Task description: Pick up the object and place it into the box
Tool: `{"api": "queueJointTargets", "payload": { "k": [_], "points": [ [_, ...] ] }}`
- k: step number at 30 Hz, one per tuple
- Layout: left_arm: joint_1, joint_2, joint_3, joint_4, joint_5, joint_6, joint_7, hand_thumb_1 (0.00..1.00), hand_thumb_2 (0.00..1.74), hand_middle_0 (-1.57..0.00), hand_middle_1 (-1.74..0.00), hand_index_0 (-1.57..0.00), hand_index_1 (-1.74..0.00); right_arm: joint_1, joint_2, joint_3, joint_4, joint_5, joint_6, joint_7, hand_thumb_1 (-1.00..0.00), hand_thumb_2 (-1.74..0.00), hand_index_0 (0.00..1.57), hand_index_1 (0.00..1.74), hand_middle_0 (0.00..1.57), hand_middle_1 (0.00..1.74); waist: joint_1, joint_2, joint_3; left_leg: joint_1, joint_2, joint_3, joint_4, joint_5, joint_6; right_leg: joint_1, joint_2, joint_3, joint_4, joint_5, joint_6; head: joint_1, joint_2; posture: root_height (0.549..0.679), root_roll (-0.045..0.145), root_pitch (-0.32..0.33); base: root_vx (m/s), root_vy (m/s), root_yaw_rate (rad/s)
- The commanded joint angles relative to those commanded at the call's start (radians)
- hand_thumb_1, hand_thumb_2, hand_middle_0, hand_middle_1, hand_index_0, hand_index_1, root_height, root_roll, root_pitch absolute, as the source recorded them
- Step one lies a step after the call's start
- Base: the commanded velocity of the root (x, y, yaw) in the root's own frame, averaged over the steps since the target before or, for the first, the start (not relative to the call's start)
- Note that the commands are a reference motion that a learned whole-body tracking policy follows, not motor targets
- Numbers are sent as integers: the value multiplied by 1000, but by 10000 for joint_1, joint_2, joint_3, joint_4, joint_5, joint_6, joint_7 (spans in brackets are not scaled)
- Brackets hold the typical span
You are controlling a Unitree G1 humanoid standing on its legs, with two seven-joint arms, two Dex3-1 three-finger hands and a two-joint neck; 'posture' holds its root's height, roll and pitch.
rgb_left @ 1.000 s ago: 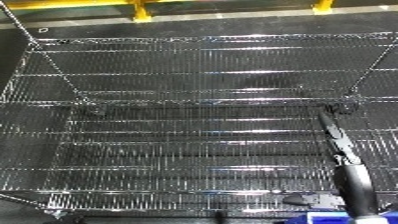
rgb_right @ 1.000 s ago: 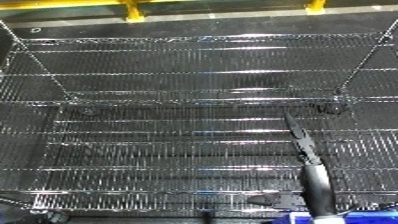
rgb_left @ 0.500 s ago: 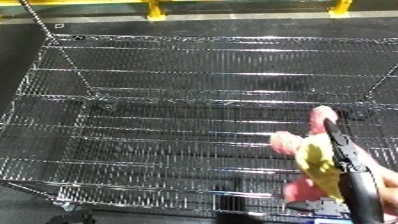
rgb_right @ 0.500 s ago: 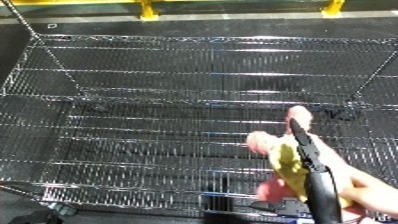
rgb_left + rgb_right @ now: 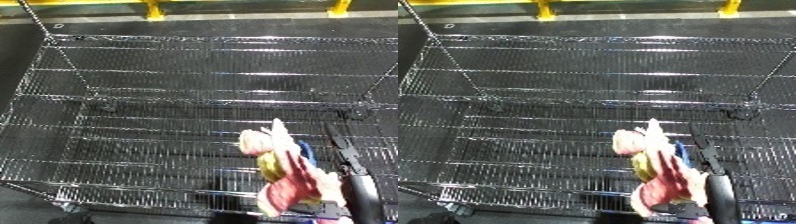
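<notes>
A soft toy (image 5: 286, 172) in pink, yellow and a bit of blue hangs above the near right part of a large wire shelf rack. My right hand (image 5: 345, 156) comes up from the lower right edge and holds the toy. One black finger lies straight along the toy's right side, and the thumb (image 5: 680, 210) curls under its pink lower end. The toy is held over the rack's wire shelf (image 5: 531, 150) and does not touch it. My left hand does not show in either view.
The rack's flat wire shelves have open sides with corner posts, and its near rim (image 5: 53, 192) runs along the bottom left. Beyond it lie dark floor and yellow posts (image 5: 153, 9). Small casters (image 5: 108, 106) show through the mesh.
One second ago only my right hand's finger showed, with no toy. The hand is still at about the same spot, now with the toy over the rack. The camera has also shifted.
</notes>
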Motion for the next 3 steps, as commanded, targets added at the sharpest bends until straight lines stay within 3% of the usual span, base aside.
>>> {"api": "queueJointTargets", "payload": {
  "k": [3],
  "points": [
    [33,20,-19,32,-37,-9,-19,1000,1740,-1570,-1740,-1570,-1740,-194,-162,41,103,-180,62,-36,0,0,0,0,0,0,29,2,-1,-15,-1,-11,6,6,4,-23,-1,12,18,5,0,212,-118,643,55,-158,0,-12,13]
  ]
}}
